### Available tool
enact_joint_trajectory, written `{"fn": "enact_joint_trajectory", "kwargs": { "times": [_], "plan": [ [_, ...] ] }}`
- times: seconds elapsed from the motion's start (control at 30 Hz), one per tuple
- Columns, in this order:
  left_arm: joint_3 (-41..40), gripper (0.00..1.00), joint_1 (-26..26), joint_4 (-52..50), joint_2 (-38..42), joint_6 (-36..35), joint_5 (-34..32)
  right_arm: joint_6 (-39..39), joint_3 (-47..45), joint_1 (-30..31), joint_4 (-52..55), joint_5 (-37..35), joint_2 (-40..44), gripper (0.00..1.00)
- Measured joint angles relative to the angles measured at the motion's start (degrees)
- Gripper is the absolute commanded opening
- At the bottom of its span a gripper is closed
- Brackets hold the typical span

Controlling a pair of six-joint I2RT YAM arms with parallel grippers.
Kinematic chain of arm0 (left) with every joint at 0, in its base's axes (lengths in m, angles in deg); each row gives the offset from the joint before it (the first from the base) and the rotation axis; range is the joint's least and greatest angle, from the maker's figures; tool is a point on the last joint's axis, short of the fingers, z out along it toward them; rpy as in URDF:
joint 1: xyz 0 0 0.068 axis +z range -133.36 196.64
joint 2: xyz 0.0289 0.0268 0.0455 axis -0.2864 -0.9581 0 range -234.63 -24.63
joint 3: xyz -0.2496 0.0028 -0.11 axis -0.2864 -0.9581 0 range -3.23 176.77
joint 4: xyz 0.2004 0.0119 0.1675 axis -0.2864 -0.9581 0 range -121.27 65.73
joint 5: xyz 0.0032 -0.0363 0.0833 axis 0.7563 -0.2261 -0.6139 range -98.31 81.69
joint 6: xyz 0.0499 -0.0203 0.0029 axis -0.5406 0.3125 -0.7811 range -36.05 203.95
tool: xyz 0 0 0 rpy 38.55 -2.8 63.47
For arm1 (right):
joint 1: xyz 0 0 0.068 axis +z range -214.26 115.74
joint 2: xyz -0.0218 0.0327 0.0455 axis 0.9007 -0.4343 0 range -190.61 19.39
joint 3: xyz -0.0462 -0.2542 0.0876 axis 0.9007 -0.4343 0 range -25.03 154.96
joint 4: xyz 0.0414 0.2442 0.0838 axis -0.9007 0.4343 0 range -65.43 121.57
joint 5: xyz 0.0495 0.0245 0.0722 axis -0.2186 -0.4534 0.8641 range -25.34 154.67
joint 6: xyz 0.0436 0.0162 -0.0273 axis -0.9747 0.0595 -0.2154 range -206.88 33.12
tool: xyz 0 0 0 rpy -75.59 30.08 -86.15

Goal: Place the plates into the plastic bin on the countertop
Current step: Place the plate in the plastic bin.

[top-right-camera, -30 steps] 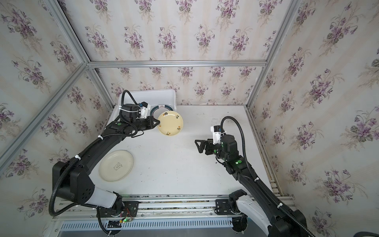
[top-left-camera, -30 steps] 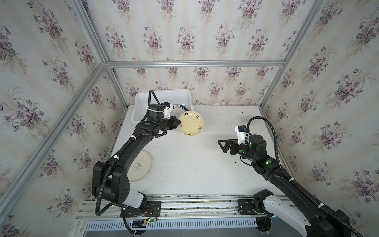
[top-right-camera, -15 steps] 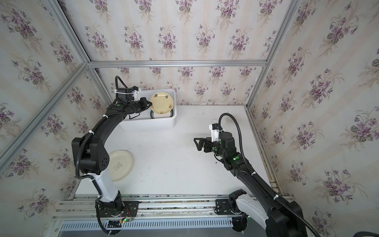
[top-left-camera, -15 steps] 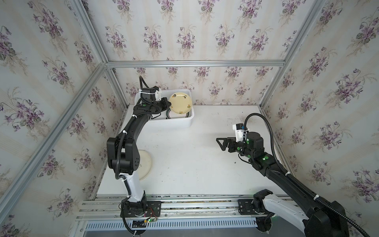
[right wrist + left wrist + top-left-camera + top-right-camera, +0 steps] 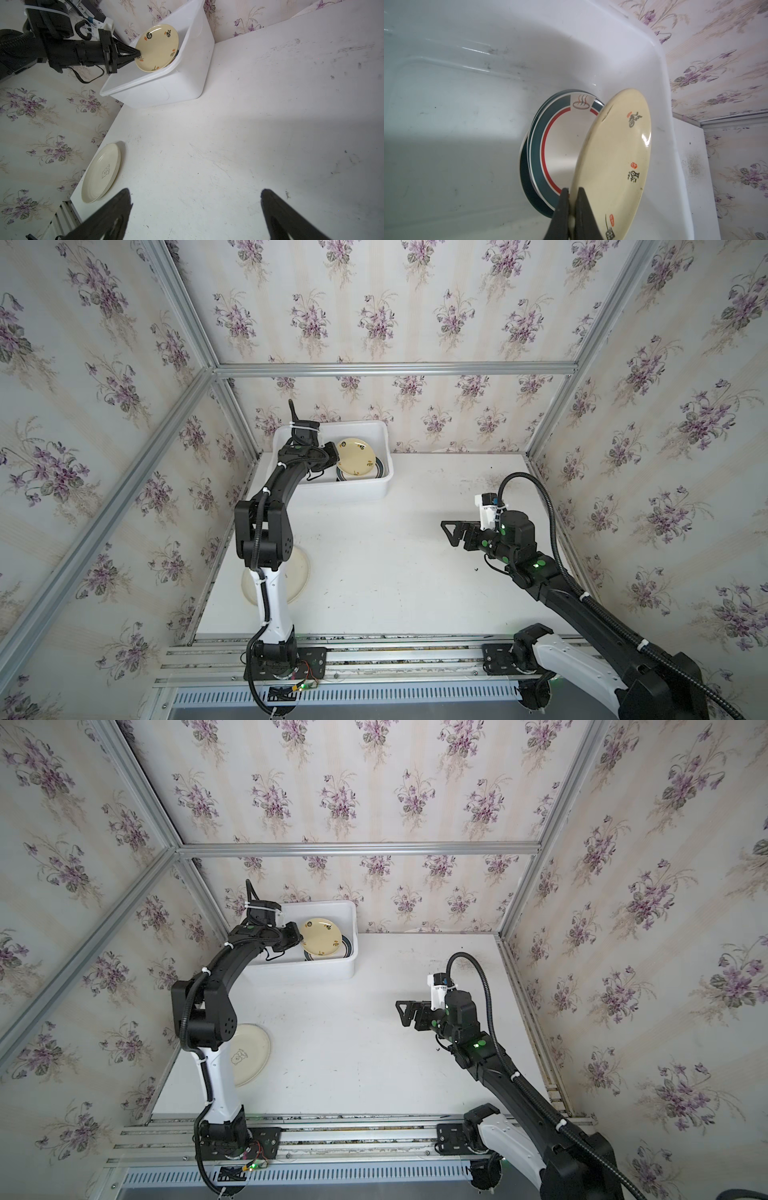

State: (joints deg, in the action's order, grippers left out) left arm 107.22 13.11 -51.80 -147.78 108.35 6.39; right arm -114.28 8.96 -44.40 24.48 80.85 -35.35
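My left gripper (image 5: 572, 192) is shut on the rim of a cream plate (image 5: 614, 162) with black and orange marks, holding it tilted inside the white plastic bin (image 5: 376, 489). That plate (image 5: 356, 456) hangs over a stack of plates (image 5: 550, 149) with dark-green and red bands lying on the bin floor. Another cream plate (image 5: 249, 1052) with a small bear drawing lies on the countertop (image 5: 395, 564) at the left, partly hidden by my left arm. Over the countertop's right side my right gripper (image 5: 195, 204) stands open with nothing between its fingers.
The bin (image 5: 332, 969) stands in the back left corner against the floral wall. Aluminium frame rails (image 5: 374, 649) edge the front of the countertop, where both arm bases are mounted. Floral walls close in the left, back and right sides.
My left arm has swung the cream plate from over the countertop back into the bin and lowered it toward the stack. My right gripper has drifted slightly and stays open.
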Motion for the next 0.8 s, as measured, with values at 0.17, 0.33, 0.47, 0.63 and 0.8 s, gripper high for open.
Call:
{"fn": "enact_joint_trajectory", "kwargs": {
  "times": [0.17, 0.33, 0.47, 0.63, 0.8],
  "plan": [
    [0.20, 0.00, -1.40, -1.70, -1.84, -1.44, -1.95, -0.04, 0.00, 0.00, -0.02, 0.04, -1.62, 0.99],
    [3.02, 0.00, -2.29, -3.28, -5.05, -2.34, -2.10, -0.28, 0.00, -0.04, -0.11, 0.09, -2.36, 0.99],
    [6.51, 0.16, -2.75, -4.94, -8.07, -2.51, -0.87, -0.83, 0.00, -0.04, -0.04, 0.07, -2.29, 0.99],
    [7.41, 0.36, -3.63, -6.21, -8.28, -3.80, -0.22, -0.83, -0.02, -0.04, 0.37, 0.04, -2.01, 0.99],
    [7.41, 0.50, -3.63, -7.08, -7.34, -5.22, -0.02, -0.83, -0.04, -0.04, 0.48, 0.04, -1.99, 0.99]
  ]
}}
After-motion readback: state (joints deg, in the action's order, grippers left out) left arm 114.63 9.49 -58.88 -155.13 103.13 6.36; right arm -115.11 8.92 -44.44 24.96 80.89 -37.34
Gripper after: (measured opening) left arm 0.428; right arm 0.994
